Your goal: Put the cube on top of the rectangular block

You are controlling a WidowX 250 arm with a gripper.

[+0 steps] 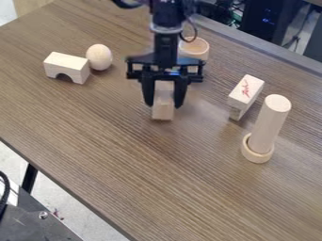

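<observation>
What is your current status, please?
Gripper down at wooden block, hold unconfirmed. Cube: can't tell which piece. Wooden cup close behind, possible obstruction.

gripper (165,105) at center: black. wood block (164,113), center: pale beige. table (125,155): brown, darker streaky wood grain. arch block (74,67), 10 o'clock: cream wood. egg (99,57), 11 o'clock: light tan. cup (194,48), between 12 and 1: warm orangey tan. scribbled block (246,89), 2 o'clock: cream, red scribble on top. rod (270,122), 3 o'clock: pale cream. ring (257,156), 4 o'clock: light yellowish tan. floor (60,197), 7 o'clock: pale gray.
</observation>
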